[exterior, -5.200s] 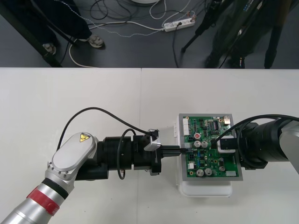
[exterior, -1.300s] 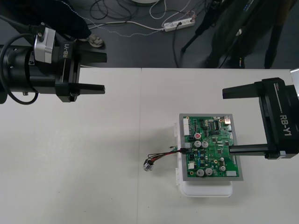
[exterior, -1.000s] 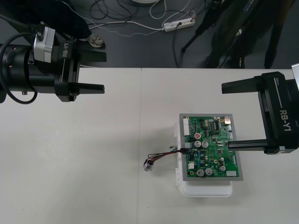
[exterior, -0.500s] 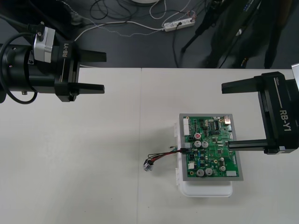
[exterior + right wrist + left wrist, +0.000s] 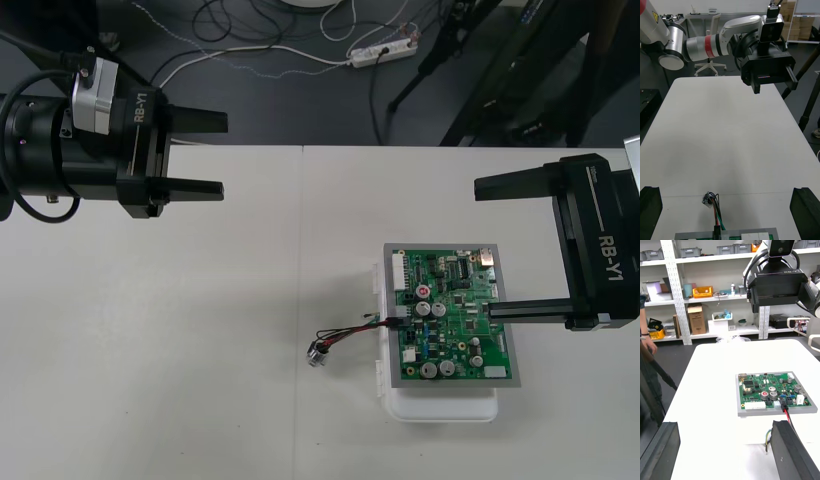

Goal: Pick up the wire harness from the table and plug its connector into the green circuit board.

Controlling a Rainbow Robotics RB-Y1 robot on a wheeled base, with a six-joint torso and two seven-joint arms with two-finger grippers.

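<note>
pale table (image 5: 200,350) runs under both arms, with a strip of dark floor (image 5: 300,100) past its far edge. my left gripper (image 5: 222,154) hangs over the far left of the table, its two black fingers well apart with nothing between them; its arm is cut off at the left edge of the front view. my right gripper (image 5: 483,250) hangs at the right, fingers also spread wide and empty. its near finger crosses the right edge of the green circuit board (image 5: 447,315), hiding a sliver of it. one board sits on one white base (image 5: 440,408), most of which is hidden beneath it, with only a near lip and a thin left rim showing. one wire harness (image 5: 350,335) lies at the board's left side. its black plug (image 5: 397,322) sits on the board's left edge, and from the left wrist camera it looks seated in a connector there, though i can't tell how deep. thin wires (image 5: 355,331) in red, black and green run left off the board to the round metal socket (image 5: 319,353), which rests on the table apart from the base. i can't count the wires exactly.
</note>
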